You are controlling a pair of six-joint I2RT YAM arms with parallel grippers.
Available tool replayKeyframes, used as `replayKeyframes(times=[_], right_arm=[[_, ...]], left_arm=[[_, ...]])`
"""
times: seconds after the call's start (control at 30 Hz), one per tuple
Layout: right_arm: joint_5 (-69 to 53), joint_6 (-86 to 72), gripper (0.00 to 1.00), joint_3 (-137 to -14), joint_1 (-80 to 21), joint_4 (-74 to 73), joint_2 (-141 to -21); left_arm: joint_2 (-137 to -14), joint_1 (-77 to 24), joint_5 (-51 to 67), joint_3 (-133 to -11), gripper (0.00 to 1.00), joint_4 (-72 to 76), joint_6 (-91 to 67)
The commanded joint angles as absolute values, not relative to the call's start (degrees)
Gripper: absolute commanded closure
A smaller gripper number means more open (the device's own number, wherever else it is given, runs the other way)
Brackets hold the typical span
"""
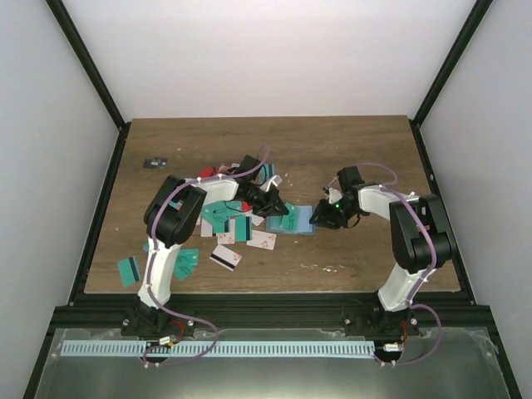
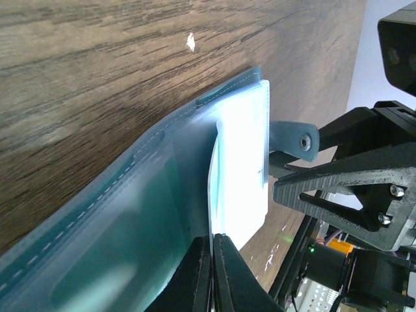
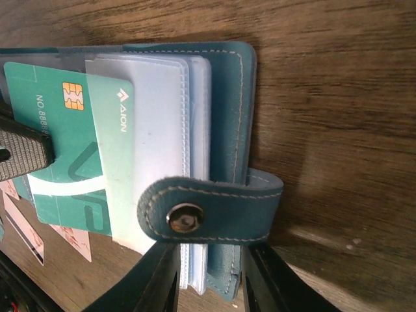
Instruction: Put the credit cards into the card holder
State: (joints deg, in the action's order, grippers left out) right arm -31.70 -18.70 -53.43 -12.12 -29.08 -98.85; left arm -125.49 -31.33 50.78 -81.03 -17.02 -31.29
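Bench (image 1: 366, 158) of dark wood fills my overhead view, with loose credit cards (image 1: 226, 258) strewn left of centre. I see the card holder (image 1: 299, 221) lying at mid-frame between both arms. My right pincer (image 3: 211, 279) is at its right edge, one finger on either side of the clear sleeves (image 3: 162, 97) and cover. My left pincer (image 2: 212, 250) is pressed together on a teal card (image 3: 58, 149), which sits partly inside a sleeve. The snap strap (image 3: 208, 211) folds across the sleeves.
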Motion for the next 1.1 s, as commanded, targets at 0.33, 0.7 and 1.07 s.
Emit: replayKeyframes(times=[0.33, 0.7, 1.07], right_arm=[[-35.9, -17.6, 0.79, -53.0, -11.5, -25.6, -101.7], [-37.7, -17.3, 0.78, -52.8, -11.5, -25.3, -101.8], [-39.0, -17.3, 0.78, -52.8, -11.5, -24.8, -102.3]], left_arm=[[-128.1, -32.7, 49.7, -82.3, 0.96, -15.0, -34.0], [-128.7, -32.9, 49.0, -80.3, 0.96, -8.2, -41.0], [-130.1, -34.5, 48.8, -80.0, 0.96, -7.1, -42.5]])
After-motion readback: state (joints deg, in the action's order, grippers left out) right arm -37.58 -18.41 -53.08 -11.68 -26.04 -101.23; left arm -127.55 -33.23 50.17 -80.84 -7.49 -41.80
